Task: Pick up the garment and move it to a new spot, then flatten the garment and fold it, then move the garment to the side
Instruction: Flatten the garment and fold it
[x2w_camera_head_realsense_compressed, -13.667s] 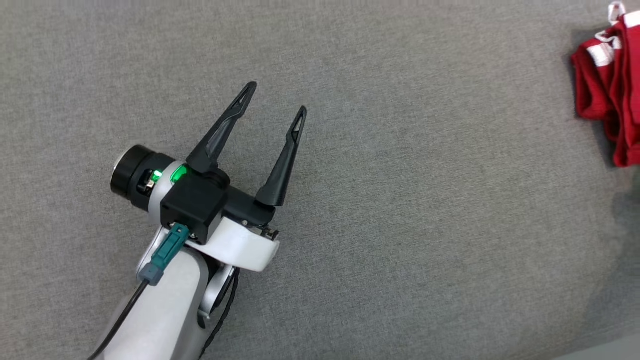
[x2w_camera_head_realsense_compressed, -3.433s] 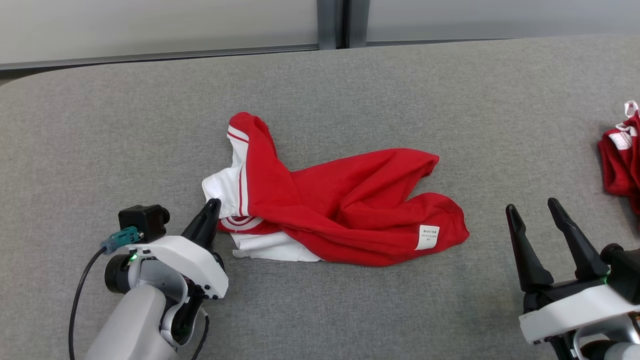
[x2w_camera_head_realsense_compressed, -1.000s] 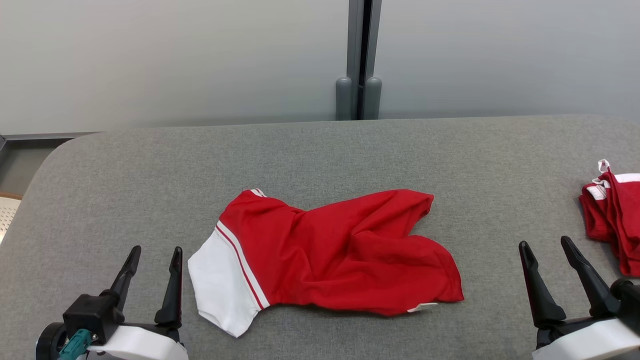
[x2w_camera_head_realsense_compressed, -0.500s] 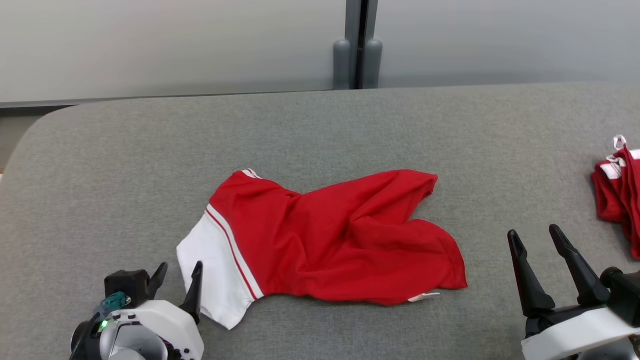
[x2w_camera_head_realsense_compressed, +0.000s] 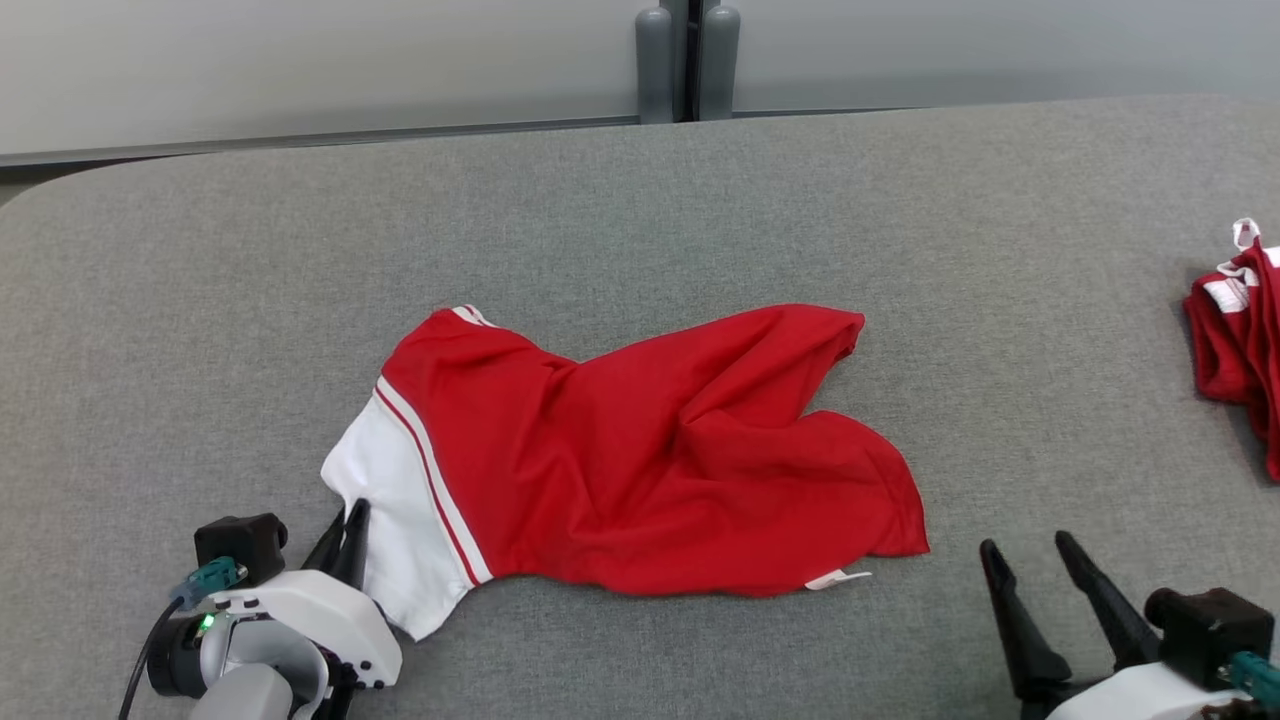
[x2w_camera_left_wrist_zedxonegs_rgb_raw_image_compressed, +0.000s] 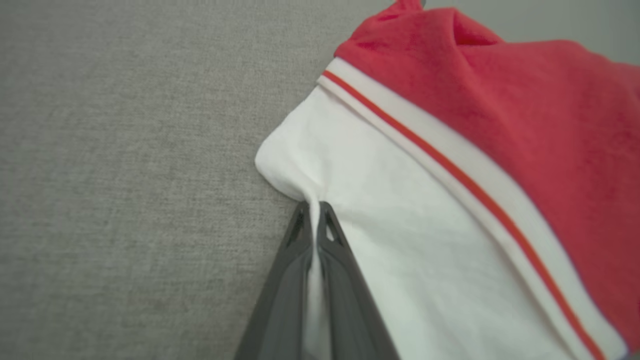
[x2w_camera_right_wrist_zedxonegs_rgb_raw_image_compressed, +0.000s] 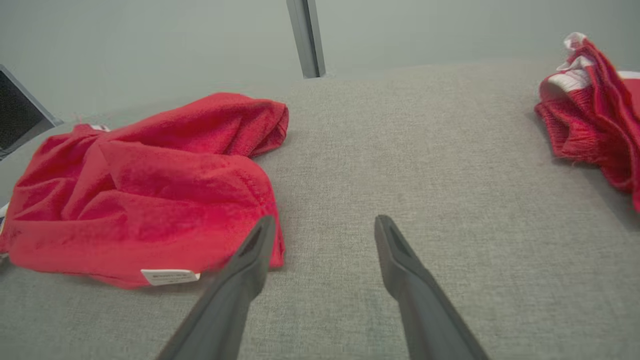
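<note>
Head view shows you the garment (x2w_camera_head_realsense_compressed: 640, 460), red cloth with a white band and a thin red stripe, lying crumpled in the middle of the frame on the grey padded surface (x2w_camera_head_realsense_compressed: 700, 200). Your left gripper (x2w_camera_head_realsense_compressed: 350, 515) sits at the lower left, closed on the garment's white edge. In the left wrist view you see a fold of white cloth pinched between the two dark fingers (x2w_camera_left_wrist_zedxonegs_rgb_raw_image_compressed: 345, 300), low in the centre of the frame. Your right gripper (x2w_camera_head_realsense_compressed: 1027, 542) stands at the lower right with its jaws spread wide, holding nothing, near the garment's red hem and a small white label (x2w_camera_head_realsense_compressed: 835, 579). At the right edge you see a second red bundle (x2w_camera_head_realsense_compressed: 1235, 330), well apart from the garment.
</note>
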